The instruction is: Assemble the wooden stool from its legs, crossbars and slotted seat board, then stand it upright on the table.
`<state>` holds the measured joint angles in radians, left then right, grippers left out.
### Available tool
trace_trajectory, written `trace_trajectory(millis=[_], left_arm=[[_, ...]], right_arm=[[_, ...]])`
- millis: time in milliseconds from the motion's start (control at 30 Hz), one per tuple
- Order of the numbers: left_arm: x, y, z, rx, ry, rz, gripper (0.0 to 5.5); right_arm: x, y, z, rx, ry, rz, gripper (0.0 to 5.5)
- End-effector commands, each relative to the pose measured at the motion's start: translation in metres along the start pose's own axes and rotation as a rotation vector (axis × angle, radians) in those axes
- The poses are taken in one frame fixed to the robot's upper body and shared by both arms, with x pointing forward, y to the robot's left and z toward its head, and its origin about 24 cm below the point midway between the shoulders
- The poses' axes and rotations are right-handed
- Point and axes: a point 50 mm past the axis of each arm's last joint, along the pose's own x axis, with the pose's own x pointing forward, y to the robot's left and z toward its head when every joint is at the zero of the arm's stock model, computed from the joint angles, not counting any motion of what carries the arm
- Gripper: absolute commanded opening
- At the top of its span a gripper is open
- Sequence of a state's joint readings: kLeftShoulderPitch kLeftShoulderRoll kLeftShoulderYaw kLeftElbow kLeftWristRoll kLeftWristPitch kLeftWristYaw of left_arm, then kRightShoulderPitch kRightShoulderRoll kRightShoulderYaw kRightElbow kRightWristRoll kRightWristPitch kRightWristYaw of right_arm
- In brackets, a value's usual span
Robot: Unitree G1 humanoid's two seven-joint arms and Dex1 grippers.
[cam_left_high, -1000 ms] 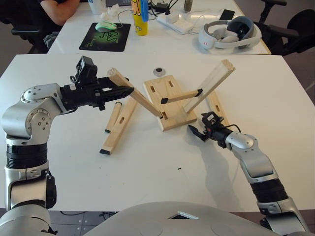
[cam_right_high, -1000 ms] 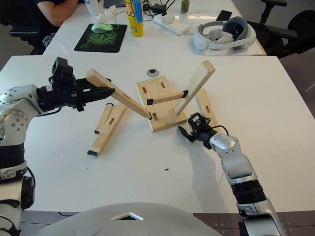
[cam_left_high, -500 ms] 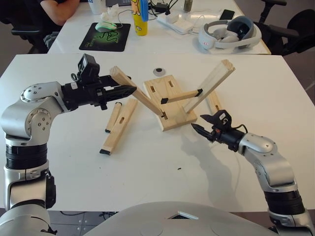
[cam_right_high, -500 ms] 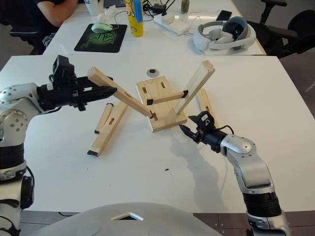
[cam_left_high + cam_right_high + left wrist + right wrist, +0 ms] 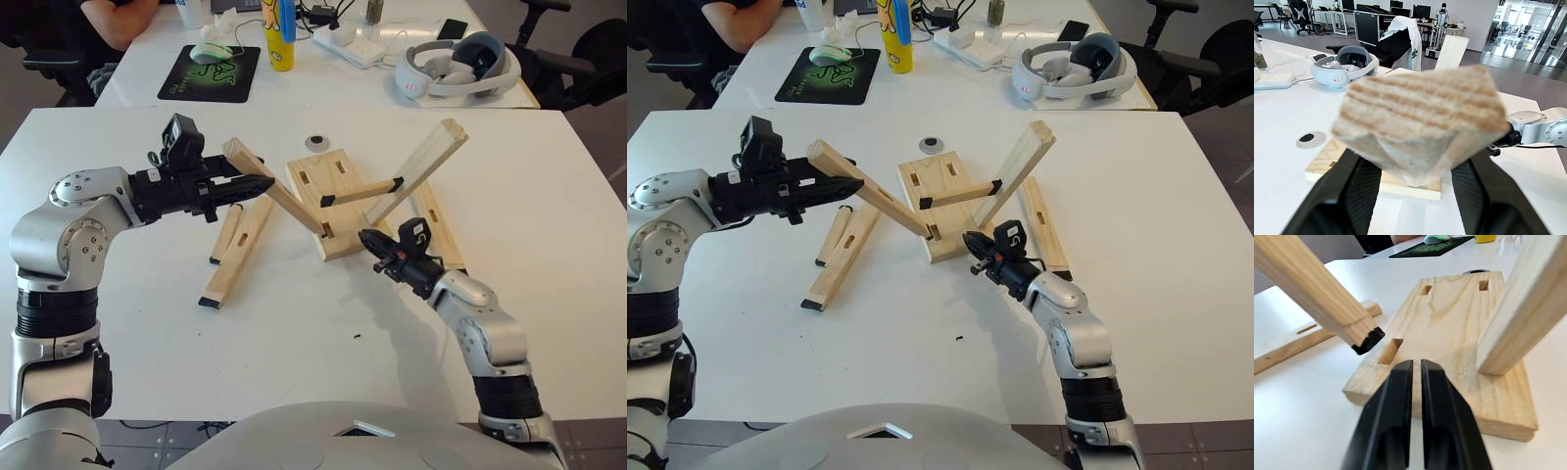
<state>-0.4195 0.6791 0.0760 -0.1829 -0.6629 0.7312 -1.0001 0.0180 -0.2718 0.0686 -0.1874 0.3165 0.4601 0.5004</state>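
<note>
**Desk:** What is the left gripper (image 5: 240, 186) doing at centre left of the frame?

**Photographer:** It is clamping the upper end of a wooden leg (image 5: 284, 201) and slanting it down toward the seat board (image 5: 348, 233) at centre frame; the black-tipped foot is hanging just beside an open slot (image 5: 1391, 350), not seated; the slant is likely lining it up for insertion.

**Desk:** And the right gripper (image 5: 366, 238)?

**Photographer:** Its fingers are pressing together on nothing, just beside the board's near edge, probably bracing it against sliding; a second leg (image 5: 426, 166) is standing tilted in the board, joined by a crossbar (image 5: 361, 192); a loose leg (image 5: 238, 253) is lying left of the board and a further leg (image 5: 438, 227) right of it, both flat on the table (image 5: 294, 333).
</note>
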Motion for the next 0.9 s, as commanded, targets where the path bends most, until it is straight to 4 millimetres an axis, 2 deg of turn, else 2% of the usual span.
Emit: trace_trajectory(millis=[33, 200, 633, 900], left_arm=[[0.006, 0.001, 0.006, 0.04, 0.001, -0.019, 2.03], [0.007, 0.001, 0.004, 0.038, 0.004, -0.026, 2.03], [0.011, 0.002, -0.003, 0.072, 0.049, -0.024, 2.03], [0.009, 0.011, 0.009, 0.126, 0.054, -0.003, 2.03]], right_arm=[[0.004, -0.002, -0.004, -0.021, -0.008, -0.056, 0.0], [0.01, 0.0, -0.011, -0.03, -0.006, -0.069, 0.0], [0.014, 0.008, -0.045, -0.073, 0.197, -0.087, 0.0], [0.01, 0.011, -0.053, -0.086, 0.251, -0.079, 0.0]])
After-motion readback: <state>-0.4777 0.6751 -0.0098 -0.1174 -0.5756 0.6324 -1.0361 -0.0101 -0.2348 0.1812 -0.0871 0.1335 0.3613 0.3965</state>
